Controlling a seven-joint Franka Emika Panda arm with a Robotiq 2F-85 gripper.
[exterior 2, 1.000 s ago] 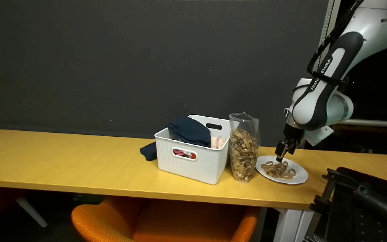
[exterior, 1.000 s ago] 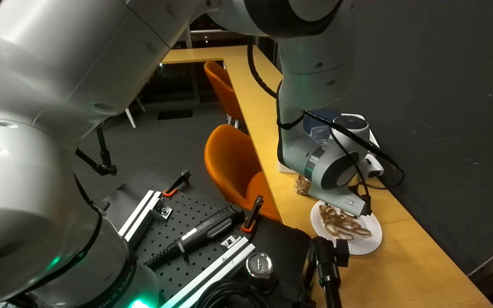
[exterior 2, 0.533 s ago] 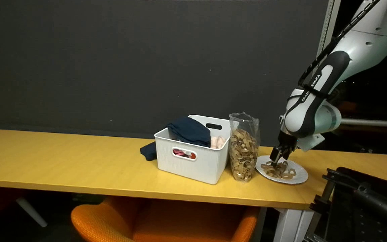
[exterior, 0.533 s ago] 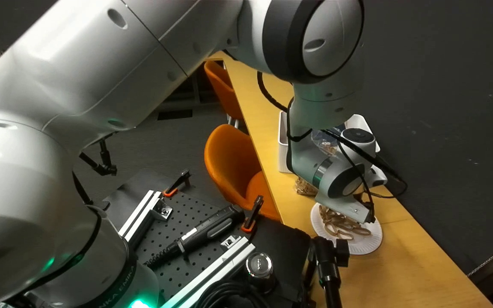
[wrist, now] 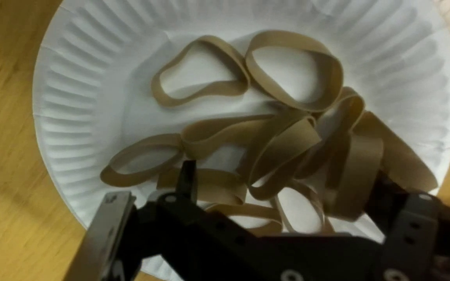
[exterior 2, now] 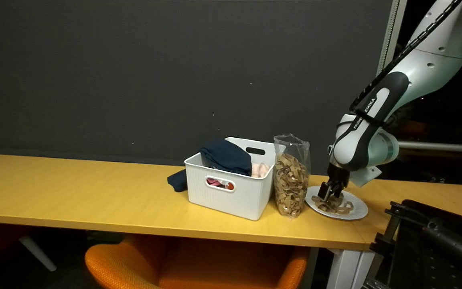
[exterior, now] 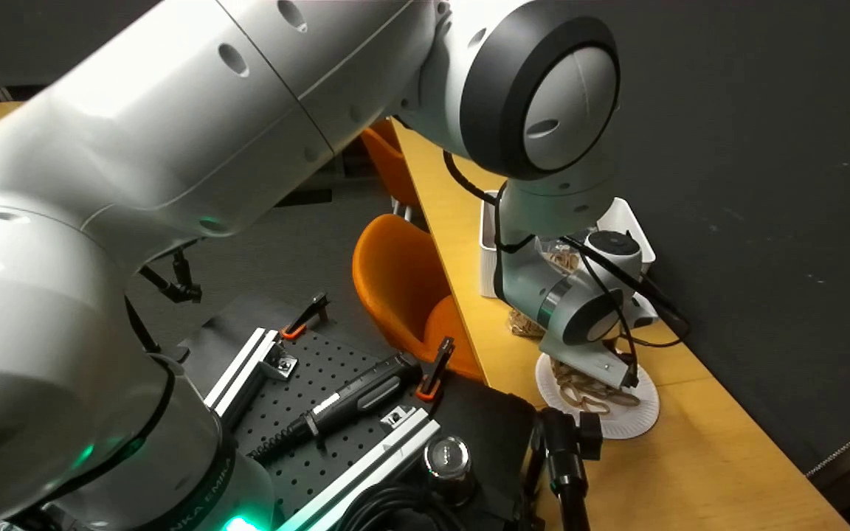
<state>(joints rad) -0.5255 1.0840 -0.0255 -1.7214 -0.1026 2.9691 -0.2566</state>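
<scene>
In the wrist view we saw tan-brown bands [wrist: 299,138] and a white plate [wrist: 68,132] patterned with radial flutes, while in an exterior view the bench [exterior 2: 94,188] was honey yellow with faint wood grain. We found the basket [exterior 2: 223,200] white with faint vertical ribbing, the cloth [exterior 2: 229,157] navy, the bag [exterior 2: 297,148] clear, the chair [exterior 2: 122,263] orange with a fine weave and the backdrop [exterior 2: 134,80] charcoal. We noted the arm [exterior: 196,133] in white and black with a green light [exterior: 240,524], and a black board [exterior: 322,365] dotted with a grid of holes.
</scene>
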